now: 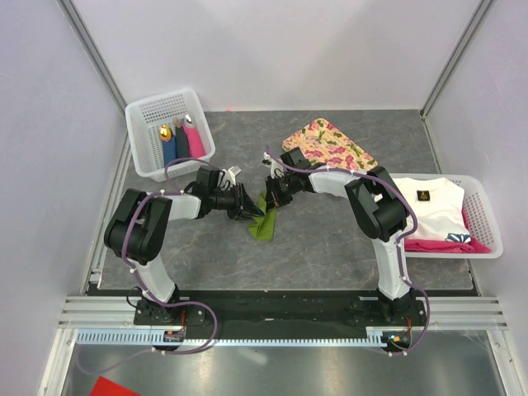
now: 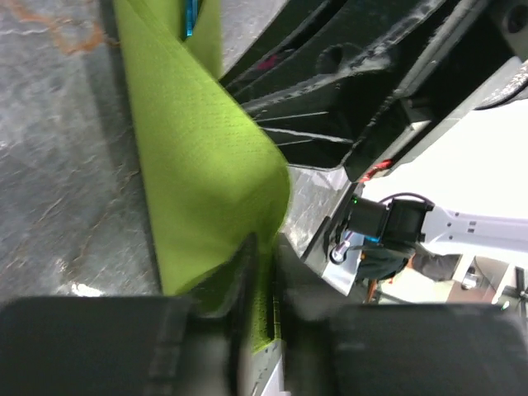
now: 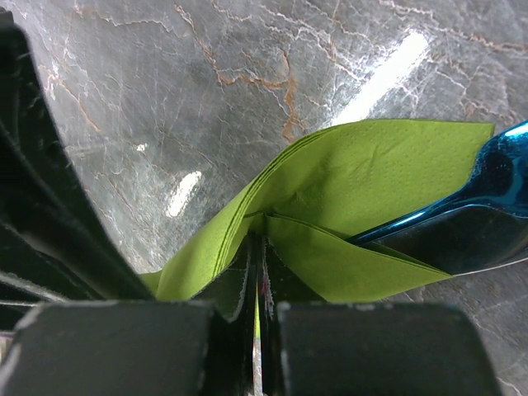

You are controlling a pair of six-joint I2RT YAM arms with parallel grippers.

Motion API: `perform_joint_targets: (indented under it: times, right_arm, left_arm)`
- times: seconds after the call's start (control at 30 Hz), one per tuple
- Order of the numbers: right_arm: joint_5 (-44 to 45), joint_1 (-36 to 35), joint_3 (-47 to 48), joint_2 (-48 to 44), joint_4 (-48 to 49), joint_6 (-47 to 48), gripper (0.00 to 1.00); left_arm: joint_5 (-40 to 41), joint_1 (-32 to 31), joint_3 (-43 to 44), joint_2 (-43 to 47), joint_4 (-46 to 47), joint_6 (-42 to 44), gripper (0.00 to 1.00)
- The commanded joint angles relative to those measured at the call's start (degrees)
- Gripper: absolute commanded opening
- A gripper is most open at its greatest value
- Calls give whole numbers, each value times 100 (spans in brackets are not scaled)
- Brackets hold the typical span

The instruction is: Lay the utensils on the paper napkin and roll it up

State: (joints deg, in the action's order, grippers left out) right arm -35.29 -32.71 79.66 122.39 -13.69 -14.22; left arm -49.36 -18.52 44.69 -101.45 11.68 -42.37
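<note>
The olive-green paper napkin point(image 1: 264, 223) lies partly folded on the grey table between my two grippers. My left gripper point(image 1: 250, 209) is just opening at one edge of the napkin point(image 2: 206, 165), which curls up from its jaws. My right gripper point(image 1: 271, 196) is shut on another fold of the napkin point(image 3: 363, 173). A bright blue utensil point(image 3: 495, 186) lies inside the fold at the right of the right wrist view, and its blue tip point(image 2: 190, 16) shows at the top of the left wrist view. The silvery utensil is hidden.
A white basket point(image 1: 169, 132) at the back left holds dark blue and pink bundles with a gold piece. The pink-flowered cloth point(image 1: 328, 144) lies behind the right gripper. A white basket point(image 1: 445, 216) with white and pink cloths stands at the right.
</note>
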Motion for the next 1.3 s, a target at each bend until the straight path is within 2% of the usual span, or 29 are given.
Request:
perform_joint_targets:
  times: [0.0,0.03,0.17,0.5,0.6,0.73,0.8,0.93,1.0,1.07,1.1,1.13,1.2,1.27]
  right_arm:
    - [637,-78,-135,356,-573,165,0]
    - [637,-86,-126,365,-573,156,0]
    - [672,-95,-108,374,-564,156,0]
    - [681,-87,-126,356,-512,112,0]
    - [707,-78,-143,347,-520,112,0]
    - [734,-86,-179,347,-485,95,0]
    - [743,-78,-187,356,-468,60,0]
    - [769,-86,-170,373,-459,42,0]
    - [769,-87,-170,365,-459,51,0]
    - [778,-86,-170,374,-459,42,0]
    - [778,-78,-179,374,-450,33,0]
    - [778,-86,-179,374,-441,24,0]
    - [778,-87,-179,382,-441,33,0]
    - [787,-87,-179,382,-433,16,0]
  left_arm:
    - [216,103,-57,222,-253,114,33]
    - [234,182,-74,274,-350,184,38]
    - [243,358,-144,529,-807,492,46]
    - [137,525,-206,890,-1423,941,51]
    - [68,516,-171,837,-1485,906,43]
    - [-152,482,-110,793,-1449,827,19]
    - [-179,472,-66,837,-1625,862,19]
    - [-109,464,-56,934,-1897,1002,37]
    - [-91,464,-39,908,-2029,1046,38]
    - [-126,464,-48,899,-2047,1003,31]
    - [-144,438,-39,881,-2030,985,25]
    - [-178,429,-30,890,-2012,950,15]
    - [-319,385,-39,942,-1768,731,6]
    - [-363,332,-39,995,-1574,512,4]
